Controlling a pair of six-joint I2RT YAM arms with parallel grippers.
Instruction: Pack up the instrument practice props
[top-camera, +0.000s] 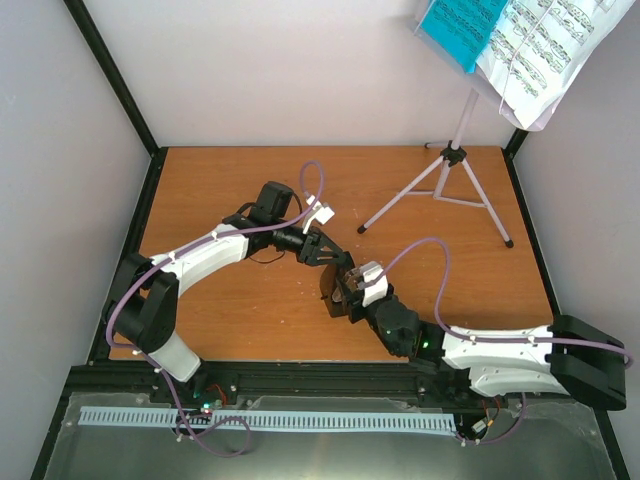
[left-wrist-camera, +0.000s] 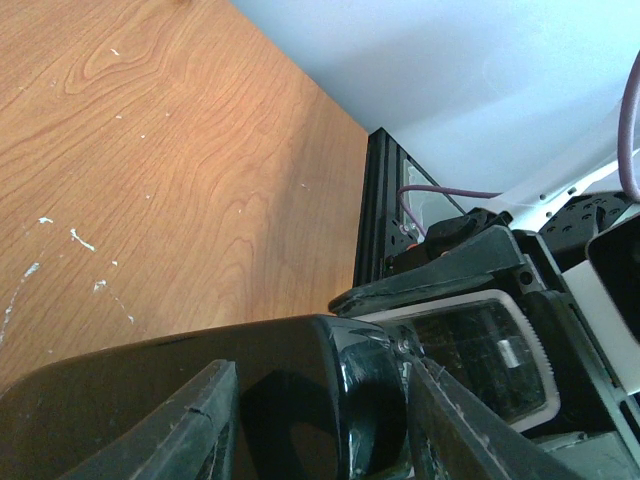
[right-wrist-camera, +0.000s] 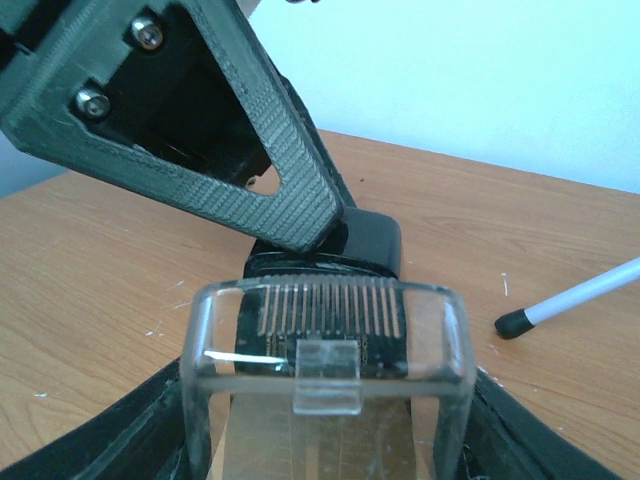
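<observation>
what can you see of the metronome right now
The metronome is small, with a glossy black body and a clear plastic front cover with a little tab, set over a scale of fine ruled lines. It sits between the two arms, above the middle of the wooden table; whether it rests on it is unclear. The right gripper clamps its sides. The left gripper straddles its black end, grip uncertain.

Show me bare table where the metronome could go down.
Bare: back-left corner of the table, between wall and left arm; the near strip between that and the right arm. Crowded: centre, around the metronome, and back right among the music stand legs.
</observation>
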